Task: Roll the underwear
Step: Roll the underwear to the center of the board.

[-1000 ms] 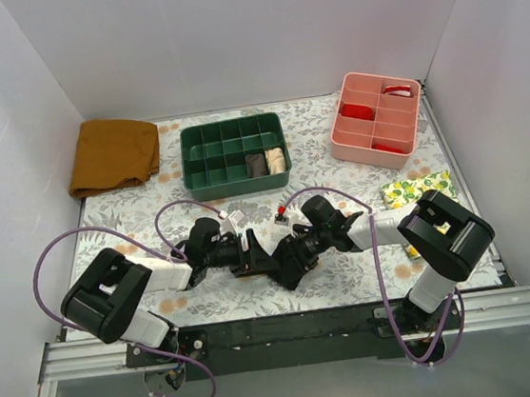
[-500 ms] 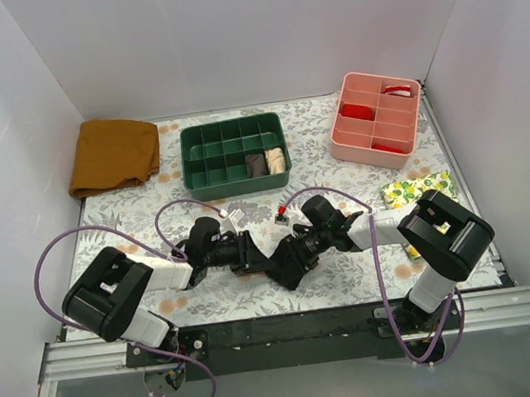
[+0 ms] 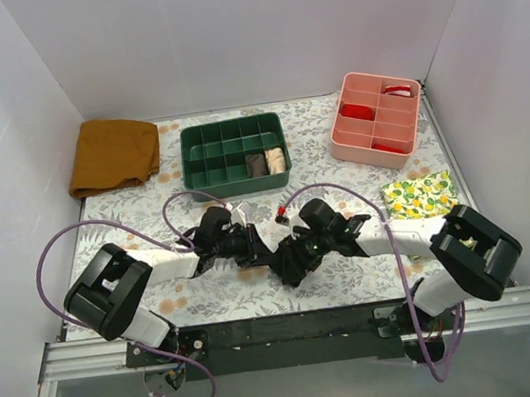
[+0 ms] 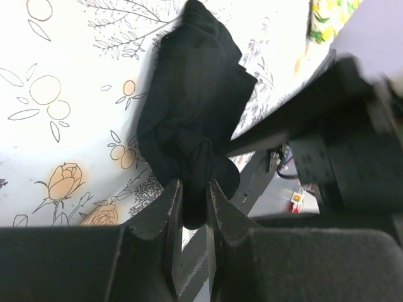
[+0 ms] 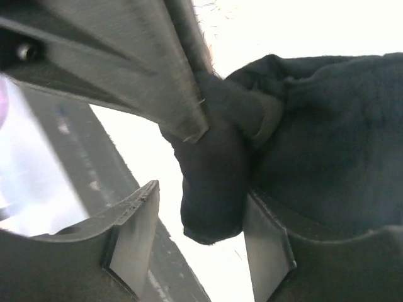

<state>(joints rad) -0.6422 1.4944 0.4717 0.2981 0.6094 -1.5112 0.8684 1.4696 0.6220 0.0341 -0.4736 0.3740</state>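
The underwear [image 3: 288,263] is a bunched black bundle on the flowered table between my two grippers. In the left wrist view the underwear [image 4: 189,107] hangs crumpled ahead of my left gripper [image 4: 194,189], whose fingers are pinched on a fold of it. My left gripper [image 3: 254,248] meets the bundle from the left. In the right wrist view my right gripper [image 5: 200,223] stands open around a thick fold of the underwear [image 5: 214,182]; the cloth rests against the right finger, with a gap to the left finger. My right gripper [image 3: 292,253] comes in from the right.
A green compartment tray [image 3: 240,188] with two small rolls [image 3: 266,163] stands behind the grippers. A pink tray [image 3: 339,144] sits back right. A mustard-brown cloth [image 3: 113,153] lies back left, a lemon-print cloth [image 3: 419,190] at the right. The table's front rail is close below.
My left gripper has shut on the underwear. My right gripper has opened its jaws, and the right arm's elbow has swung lower and to the right.
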